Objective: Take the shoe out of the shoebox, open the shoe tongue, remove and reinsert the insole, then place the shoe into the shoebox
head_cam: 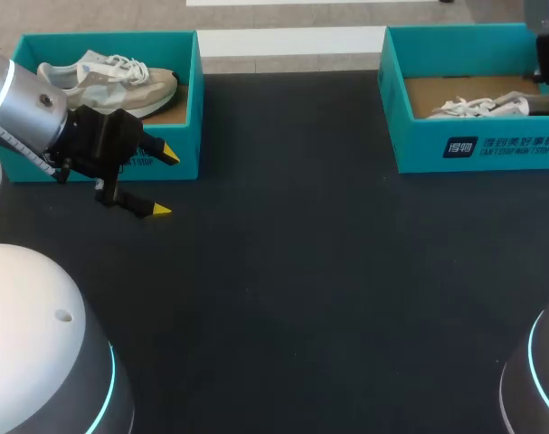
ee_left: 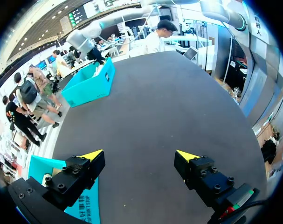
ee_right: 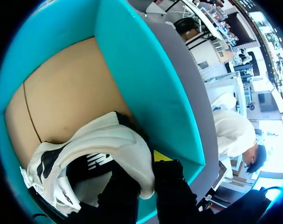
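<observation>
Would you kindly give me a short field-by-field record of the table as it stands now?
table: dark surface, a shoebox at each far corner
left shoebox: teal, holds beige shoe
right shoebox: teal, holds white shoe
left gripper: open, empty, in front of left shoebox
right gripper: inside right shoebox, shut on white shoe

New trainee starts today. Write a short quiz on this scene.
1. True or false: the left gripper is open.
2. The white shoe lies: A in the left gripper, B in the right box, C outside any box.
3. Fill in: the other shoe, in the left box, is ___.
Key: 1 true; 2 B; 3 beige.
</observation>
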Robot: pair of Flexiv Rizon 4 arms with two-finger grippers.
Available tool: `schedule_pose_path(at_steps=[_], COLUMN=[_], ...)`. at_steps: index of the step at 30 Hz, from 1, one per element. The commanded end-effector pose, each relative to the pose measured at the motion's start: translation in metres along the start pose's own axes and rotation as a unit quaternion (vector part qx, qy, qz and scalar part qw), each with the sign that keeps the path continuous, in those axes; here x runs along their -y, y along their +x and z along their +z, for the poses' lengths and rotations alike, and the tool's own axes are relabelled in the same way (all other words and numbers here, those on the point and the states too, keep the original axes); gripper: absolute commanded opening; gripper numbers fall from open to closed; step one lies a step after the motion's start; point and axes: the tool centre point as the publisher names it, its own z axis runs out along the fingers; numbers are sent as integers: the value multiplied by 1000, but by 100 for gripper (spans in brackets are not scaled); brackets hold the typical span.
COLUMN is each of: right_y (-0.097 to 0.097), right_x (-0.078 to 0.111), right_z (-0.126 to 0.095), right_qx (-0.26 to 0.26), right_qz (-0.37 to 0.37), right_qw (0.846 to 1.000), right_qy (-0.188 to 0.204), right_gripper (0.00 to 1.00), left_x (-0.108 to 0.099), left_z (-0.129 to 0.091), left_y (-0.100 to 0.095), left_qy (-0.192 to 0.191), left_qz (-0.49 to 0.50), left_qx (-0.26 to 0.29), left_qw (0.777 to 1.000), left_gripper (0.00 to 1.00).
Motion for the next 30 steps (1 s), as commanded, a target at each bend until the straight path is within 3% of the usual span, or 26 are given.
schedule_pose_path(at_steps=[1, 3, 4, 5, 8, 16, 21, 22, 25, 26, 30], right_y=[8, 7, 7, 6, 6, 2, -7, -7, -9, -11, -18], right_x=[-5, -7, -7, -8, -8, -3, 3, 5, 13, 16, 32], right_z=[9, 8, 7, 6, 5, -5, -25, -31, -48, -54, -79], right_qx=[7, 8, 7, 7, 6, -3, -20, -25, -36, -42, -66], right_qz=[5, 8, 12, 13, 14, 19, 27, 25, 16, 17, 15], right_qw=[1000, 1000, 1000, 1000, 1000, 1000, 999, 999, 999, 998, 997], right_qy=[3, 3, 3, 3, 1, -8, -18, -21, -30, -34, -45], right_gripper=[0, 0, 24, 40, 47, 48, 69, 82, 91, 98, 100], left_x=[0, 0, 0, 0, 0, 0, 0, 0, 0, 0, 0], left_z=[1, 1, 1, 1, 1, 1, 1, 1, 1, 1, 1], left_y=[0, 0, 0, 0, 0, 0, 0, 0, 0, 0, 0], left_qy=[-2, -2, -2, -2, -2, -2, -2, -2, -2, -2, -2], left_qz=[0, 0, 0, 0, 0, 0, 0, 0, 0, 0, 0], left_qx=[0, 0, 0, 0, 0, 0, 0, 0, 0, 0, 0], left_qw=[1000, 1000, 1000, 1000, 1000, 1000, 1000, 1000, 1000, 1000, 1000], left_gripper=[100, 100, 100, 100, 100, 100, 100, 100, 100, 100, 100])
